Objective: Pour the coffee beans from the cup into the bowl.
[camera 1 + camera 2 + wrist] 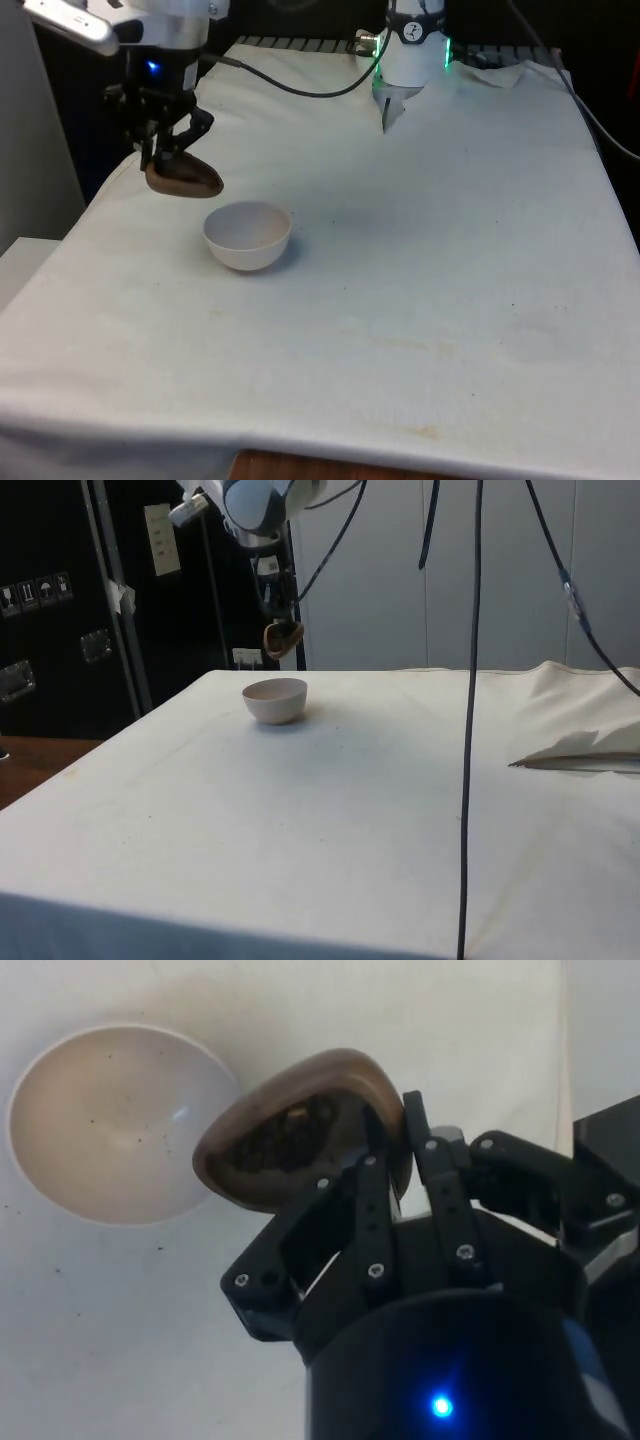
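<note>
A brown cup (185, 177) hangs in the air, tilted, with my gripper (165, 150) shut on its rim. In the wrist view dark coffee beans (290, 1132) lie inside the cup (300, 1125), and one finger sits inside the rim, the other outside, around my gripper (393, 1125). A white bowl (248, 235) stands on the cloth just to the front view's right of the cup, slightly nearer the camera. The bowl (110, 1120) holds no beans, only a few dark specks. From the side the cup (283, 638) hangs above and behind the bowl (276, 700).
The white cloth (420, 280) covers the table. A black cable (300, 90) runs from the arm across the far end. A fold of cloth (580, 750) lies raised at the side view's right. The table's edge (110, 180) is close below the cup.
</note>
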You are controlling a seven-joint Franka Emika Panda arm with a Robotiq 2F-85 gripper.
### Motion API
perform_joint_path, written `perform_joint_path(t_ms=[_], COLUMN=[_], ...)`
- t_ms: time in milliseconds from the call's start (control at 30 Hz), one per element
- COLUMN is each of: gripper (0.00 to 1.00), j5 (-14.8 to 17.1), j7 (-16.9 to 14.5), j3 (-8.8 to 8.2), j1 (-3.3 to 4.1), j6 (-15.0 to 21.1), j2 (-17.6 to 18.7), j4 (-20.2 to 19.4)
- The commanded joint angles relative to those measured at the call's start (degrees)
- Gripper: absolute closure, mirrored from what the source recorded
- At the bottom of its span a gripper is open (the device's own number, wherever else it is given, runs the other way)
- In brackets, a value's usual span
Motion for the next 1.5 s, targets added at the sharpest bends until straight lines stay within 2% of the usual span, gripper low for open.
perform_joint_path(t_ms=[0,67,100,133,333,367,400,533,567,600,633,833,867,900,1100,1133,1167,1200,1467], gripper=[1.0,1.0,1.0,1.0,1.0,1.0,1.0,1.0,1.0,1.0,1.0,1.0,1.0,1.0,1.0,1.0,1.0,1.0,1.0], j5=[-1.4,-3.0,-2.3,-3.5,-7.4,-6.9,-7.8,-9.7,-10.1,-9.6,-10.5,-13.2,-12.7,-13.6,-17.0,-17.5,-16.7,-18.6,-24.6], j7=[1.3,2.8,2.1,3.3,6.5,6.0,6.8,8.4,8.9,8.4,9.2,12.3,11.9,12.8,16.6,17.1,16.2,18.3,24.2], j3=[-0.57,-0.52,0.06,-0.46,-0.17,0.34,-0.11,-0.06,-0.11,0.4,-0.11,-0.23,0.4,-0.23,-0.23,-0.17,0.4,-0.17,0.57], j1=[0.92,1.38,0.69,1.49,2.18,1.66,2.23,2.69,2.75,2.29,2.86,3.21,2.69,3.32,3.9,3.95,3.32,4.24,5.04], j6=[0.2,0.3,0.0,0.3,0.7,0.1,0.8,1.5,1.8,0.6,2.0,4.5,3.3,4.9,6.9,7.2,5.9,7.5,7.7], j2=[-0.2,-0.1,0.0,-0.1,-0.1,0.0,-0.1,-0.2,-0.2,0.0,-0.2,-0.6,-0.3,-0.7,-1.8,-1.9,-1.4,-2.3,-3.4], j4=[-0.3,-0.3,0.0,-0.2,-0.3,0.0,-0.3,-0.6,-0.7,-0.1,-0.8,-2.7,-1.9,-3.0,-5.9,-6.3,-5.2,-7.0,-8.9])
